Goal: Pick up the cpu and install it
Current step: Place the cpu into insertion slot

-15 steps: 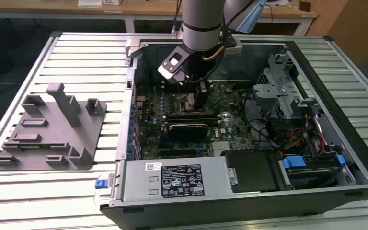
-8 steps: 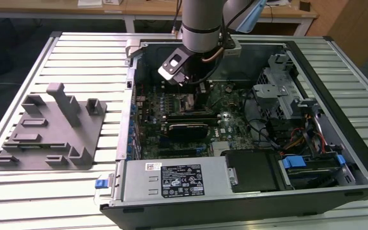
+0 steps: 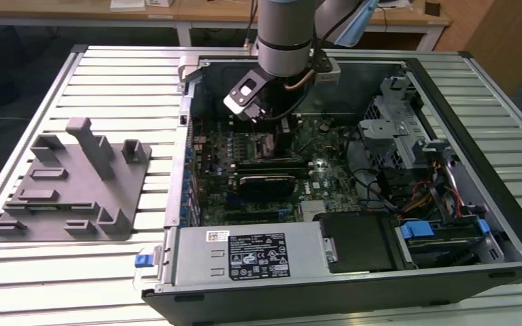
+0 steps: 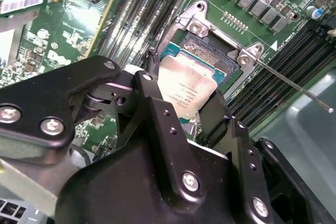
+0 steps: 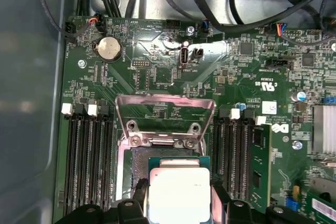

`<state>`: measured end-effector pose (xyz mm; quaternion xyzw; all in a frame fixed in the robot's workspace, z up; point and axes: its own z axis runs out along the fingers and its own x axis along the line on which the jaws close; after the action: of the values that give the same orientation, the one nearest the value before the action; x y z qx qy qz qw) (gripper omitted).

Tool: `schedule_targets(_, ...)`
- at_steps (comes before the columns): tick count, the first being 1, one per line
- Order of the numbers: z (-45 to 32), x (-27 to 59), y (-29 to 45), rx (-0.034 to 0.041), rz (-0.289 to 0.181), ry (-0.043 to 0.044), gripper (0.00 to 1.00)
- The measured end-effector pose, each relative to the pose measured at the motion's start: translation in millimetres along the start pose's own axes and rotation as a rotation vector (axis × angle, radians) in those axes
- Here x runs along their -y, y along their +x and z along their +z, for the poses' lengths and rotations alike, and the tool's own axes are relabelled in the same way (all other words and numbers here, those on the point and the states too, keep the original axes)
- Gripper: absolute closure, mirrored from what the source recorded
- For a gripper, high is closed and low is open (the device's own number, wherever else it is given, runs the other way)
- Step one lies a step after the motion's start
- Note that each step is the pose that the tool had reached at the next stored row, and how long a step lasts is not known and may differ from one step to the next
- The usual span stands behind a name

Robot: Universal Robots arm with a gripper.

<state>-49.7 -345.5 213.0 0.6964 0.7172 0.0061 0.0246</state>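
Pincer (image 5: 178, 199) is clenched on the cpu (image 5: 178, 195), its fingers (image 5: 138, 192) bearing on two opposite edges. I see the cpu at the open socket (image 4: 210, 51) of the motherboard (image 5: 157, 77), below the raised metal load frame (image 5: 163, 139). It is not yet seated.

Even overhead light w/ strong glare on cpu (image 5: 179, 195) top.

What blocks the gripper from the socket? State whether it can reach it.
Probably yes: the gripper, holding the cpu, hangs right over the socket, whose load plate is swung open.
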Motion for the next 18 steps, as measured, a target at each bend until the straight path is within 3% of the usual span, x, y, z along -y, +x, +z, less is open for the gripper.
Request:
schedule_targets(6, 5.2, 0.2, 2.9, 0.0012, 0.023, 0.0007, 0.45)
schedule_targets(18, 13.8, 1.7, 6.0, 0.0012, 0.023, 0.0007, 0.45)
